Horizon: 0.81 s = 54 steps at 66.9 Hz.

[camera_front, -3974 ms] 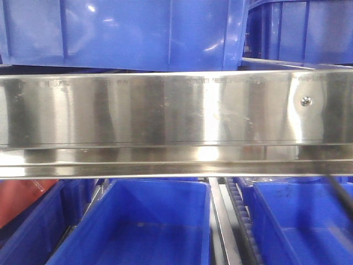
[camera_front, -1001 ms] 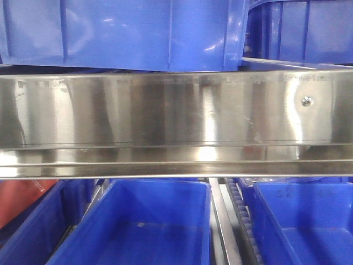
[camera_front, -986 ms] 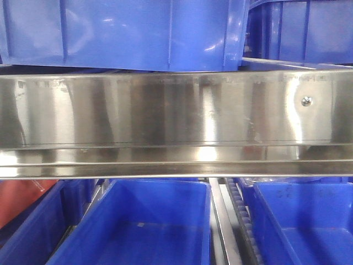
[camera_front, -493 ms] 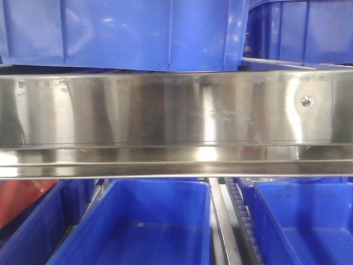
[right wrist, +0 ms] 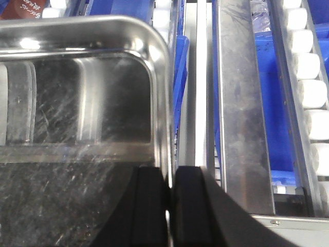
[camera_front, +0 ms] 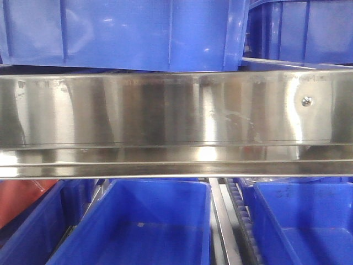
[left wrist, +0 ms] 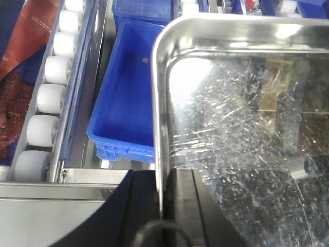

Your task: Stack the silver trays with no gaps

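A shiny silver tray (left wrist: pixel 241 118) fills the left wrist view. My left gripper (left wrist: pixel 163 177) is shut on its left rim, one black finger (left wrist: pixel 140 206) outside the wall and one inside. The same tray (right wrist: pixel 77 103) shows in the right wrist view. My right gripper (right wrist: pixel 170 175) is shut on its right rim, with one black finger (right wrist: pixel 193 206) outside. The tray is held above blue bins. No second tray shows. No tray and no gripper shows in the front view.
The front view is filled by the long steel shelf rail (camera_front: pixel 165 118) with a screw (camera_front: pixel 305 101), with blue bins above (camera_front: pixel 143 33) and below (camera_front: pixel 143 226). White rollers (left wrist: pixel 49 98) run at the left, more rollers (right wrist: pixel 308 92) at the right. A steel rail (right wrist: pixel 241 113) lies beside the tray.
A dark cable at the lower right of the front view four seconds ago is gone. Reflections on the shelf rail have shifted slightly. Nothing else has visibly moved.
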Motion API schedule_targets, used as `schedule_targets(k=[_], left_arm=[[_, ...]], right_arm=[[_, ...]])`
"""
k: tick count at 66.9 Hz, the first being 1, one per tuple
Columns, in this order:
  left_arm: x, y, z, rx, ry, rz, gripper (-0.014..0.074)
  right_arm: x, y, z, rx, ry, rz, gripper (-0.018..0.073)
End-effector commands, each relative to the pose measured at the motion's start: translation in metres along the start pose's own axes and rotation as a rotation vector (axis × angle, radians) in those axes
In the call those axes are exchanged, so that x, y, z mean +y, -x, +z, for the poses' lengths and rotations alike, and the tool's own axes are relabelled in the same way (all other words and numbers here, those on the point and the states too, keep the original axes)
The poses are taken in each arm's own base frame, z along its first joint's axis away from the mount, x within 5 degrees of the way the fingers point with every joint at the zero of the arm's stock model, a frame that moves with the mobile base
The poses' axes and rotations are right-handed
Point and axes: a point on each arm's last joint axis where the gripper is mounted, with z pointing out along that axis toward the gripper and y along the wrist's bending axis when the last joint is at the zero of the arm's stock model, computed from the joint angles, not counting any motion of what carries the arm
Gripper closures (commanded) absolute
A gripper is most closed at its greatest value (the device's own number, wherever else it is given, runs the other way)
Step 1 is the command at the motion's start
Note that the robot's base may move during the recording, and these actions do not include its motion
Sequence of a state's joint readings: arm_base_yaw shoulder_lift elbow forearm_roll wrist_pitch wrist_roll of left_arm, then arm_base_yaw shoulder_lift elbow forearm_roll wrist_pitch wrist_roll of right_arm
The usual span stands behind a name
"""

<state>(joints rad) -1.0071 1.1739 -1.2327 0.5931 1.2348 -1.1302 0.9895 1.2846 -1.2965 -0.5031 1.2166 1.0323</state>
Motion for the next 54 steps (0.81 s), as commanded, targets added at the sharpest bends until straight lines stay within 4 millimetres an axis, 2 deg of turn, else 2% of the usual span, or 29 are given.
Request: schedule_targets(k=[1, 27, 54], left_arm=[[-0.011, 0.002, -0.002, -0.022, -0.117, -0.004, 0.0613], [-0.01, 0.004, -0.002, -0.05, -0.104, 0.009, 0.0613], [-0.002, 0.025, -0.005, -0.281, 0.006, 0.113, 0.0613]], right_arm=[[0.013, 0.005, -0.004, -0.058, 0.134, 0.002, 0.0583], [0.013, 0.005, -0.004, -0.058, 0.134, 0.002, 0.0583], [0.013, 0.005, -0.004, -0.058, 0.134, 0.002, 0.0583]])
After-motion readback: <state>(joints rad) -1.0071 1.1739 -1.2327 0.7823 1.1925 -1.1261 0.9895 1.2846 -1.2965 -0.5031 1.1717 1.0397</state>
